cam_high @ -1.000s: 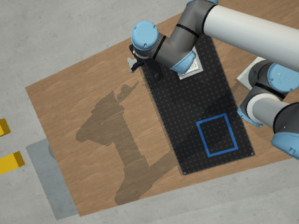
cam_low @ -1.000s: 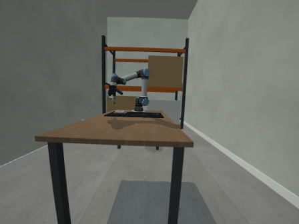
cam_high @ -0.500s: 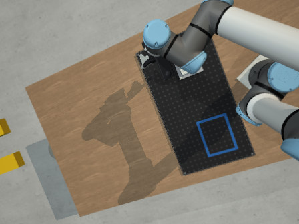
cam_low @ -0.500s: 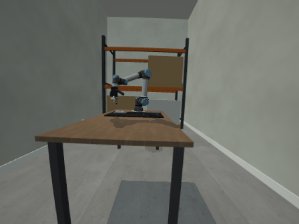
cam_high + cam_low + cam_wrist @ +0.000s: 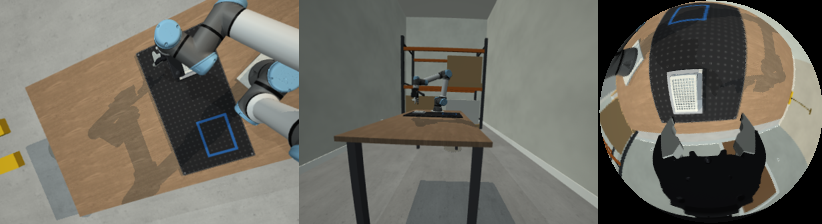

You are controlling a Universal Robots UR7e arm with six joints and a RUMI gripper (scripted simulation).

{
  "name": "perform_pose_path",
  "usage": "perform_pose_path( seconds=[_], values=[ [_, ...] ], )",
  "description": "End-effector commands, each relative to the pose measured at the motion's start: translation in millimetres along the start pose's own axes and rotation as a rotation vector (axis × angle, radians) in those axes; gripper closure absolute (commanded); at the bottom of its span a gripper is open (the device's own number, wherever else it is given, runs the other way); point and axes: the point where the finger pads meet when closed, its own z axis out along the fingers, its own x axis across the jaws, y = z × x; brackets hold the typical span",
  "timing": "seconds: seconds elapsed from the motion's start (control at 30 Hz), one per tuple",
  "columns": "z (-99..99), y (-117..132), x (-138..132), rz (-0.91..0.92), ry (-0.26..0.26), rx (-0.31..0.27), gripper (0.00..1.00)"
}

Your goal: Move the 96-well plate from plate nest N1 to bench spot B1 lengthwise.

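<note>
The white 96-well plate [image 5: 684, 92] sits in its grey nest at the near end of the black perforated board [image 5: 700, 60] in the wrist view. In the top view the arm hides most of the plate; only a white corner [image 5: 187, 74] shows. My gripper [image 5: 707, 115] is open and empty, high above the board's end, with the plate ahead and slightly left of the fingers. It also shows in the top view [image 5: 157, 57] and in the exterior view [image 5: 415, 99]. The blue taped outline B1 [image 5: 217, 134] lies empty at the board's other end, and shows in the wrist view [image 5: 689, 13].
The board lies on a wooden table [image 5: 100, 127]. The arm's base [image 5: 267, 80] stands at the table's edge beside the board. A shelf rack [image 5: 443, 67] with boxes stands behind the table.
</note>
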Motion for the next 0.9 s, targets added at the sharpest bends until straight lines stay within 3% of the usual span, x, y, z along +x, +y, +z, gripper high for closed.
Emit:
perform_pose_path(
  seconds=[0.0,0.13,0.4,0.87],
  values=[
    [0.7,-4.3,-15.3,0.021,-0.028,0.004,0.00],
    [2.8,-9.7,-29.1,0.062,-0.087,0.015,0.00],
    [8.6,-24.0,-66.0,0.062,-0.087,0.015,0.00],
    [8.7,-24.4,-67.2,0.062,-0.087,0.015,0.00]
  ],
)
